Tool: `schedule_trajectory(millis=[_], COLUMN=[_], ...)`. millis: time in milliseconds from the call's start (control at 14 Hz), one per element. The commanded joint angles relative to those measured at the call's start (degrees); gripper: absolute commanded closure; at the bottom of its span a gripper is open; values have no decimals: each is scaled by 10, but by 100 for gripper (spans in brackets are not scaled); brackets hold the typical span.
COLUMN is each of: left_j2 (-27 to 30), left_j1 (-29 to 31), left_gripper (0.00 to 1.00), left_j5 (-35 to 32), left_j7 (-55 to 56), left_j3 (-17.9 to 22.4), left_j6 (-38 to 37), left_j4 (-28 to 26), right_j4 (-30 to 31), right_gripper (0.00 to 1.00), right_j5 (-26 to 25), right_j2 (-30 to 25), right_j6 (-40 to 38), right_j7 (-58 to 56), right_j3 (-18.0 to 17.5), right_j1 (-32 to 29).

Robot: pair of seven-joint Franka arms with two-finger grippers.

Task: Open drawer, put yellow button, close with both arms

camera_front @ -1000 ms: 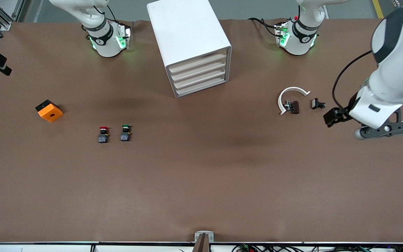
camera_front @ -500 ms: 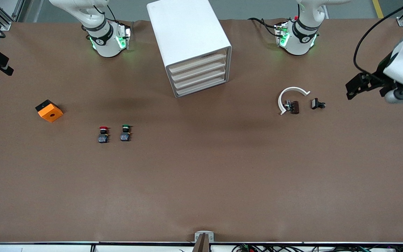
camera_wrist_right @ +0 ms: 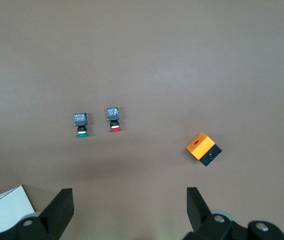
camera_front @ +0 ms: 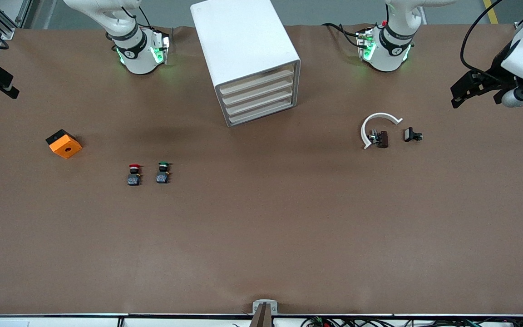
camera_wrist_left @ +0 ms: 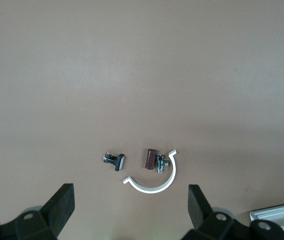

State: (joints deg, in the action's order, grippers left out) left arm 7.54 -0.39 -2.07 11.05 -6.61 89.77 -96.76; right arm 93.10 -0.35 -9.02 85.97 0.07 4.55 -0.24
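Pulling up and away from the white clip (camera_front: 378, 123), the left gripper (camera_wrist_left: 130, 206) now hangs splayed at the front view's upper edge; right gripper (camera_wrist_right: 129, 206) waits, splayed too. The drawer (camera_front: 257, 78) sits shut, the yellow button unseen, so probably inside: task looks finished

Green-capped button (camera_wrist_right: 81, 124) beside red-capped button (camera_wrist_right: 113, 118), orange block (camera_wrist_right: 203, 148), right gripper (camera_wrist_right: 130, 210) spread

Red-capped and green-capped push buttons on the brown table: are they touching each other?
Apart. The front view shows bare brown table between the red-capped push button and the green-capped push button; the right wrist view shows the same gap.
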Motion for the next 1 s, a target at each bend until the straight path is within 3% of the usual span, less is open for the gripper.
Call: schedule_trajectory(millis=[0, 500, 929], left_j2=[10, 6, -26], left_j1=[0, 3, 4], left_gripper=[0, 0, 0], left_j5=[8, 0, -1], left_j7=[-9, -67, -65], left_j3=[5, 7, 8], left_j6=[-24, -24, -36], left_j4=[-8, 1, 51], right_j4=[15, 15, 16], right_gripper=[0, 0, 0], right_j5=[5, 7, 18], right_j2=[-16, -16, -16], right_j6=[9, 16, 11], right_j7=[7, 15, 17], right_j3=[2, 2, 10], right_j1=[1, 1, -3])
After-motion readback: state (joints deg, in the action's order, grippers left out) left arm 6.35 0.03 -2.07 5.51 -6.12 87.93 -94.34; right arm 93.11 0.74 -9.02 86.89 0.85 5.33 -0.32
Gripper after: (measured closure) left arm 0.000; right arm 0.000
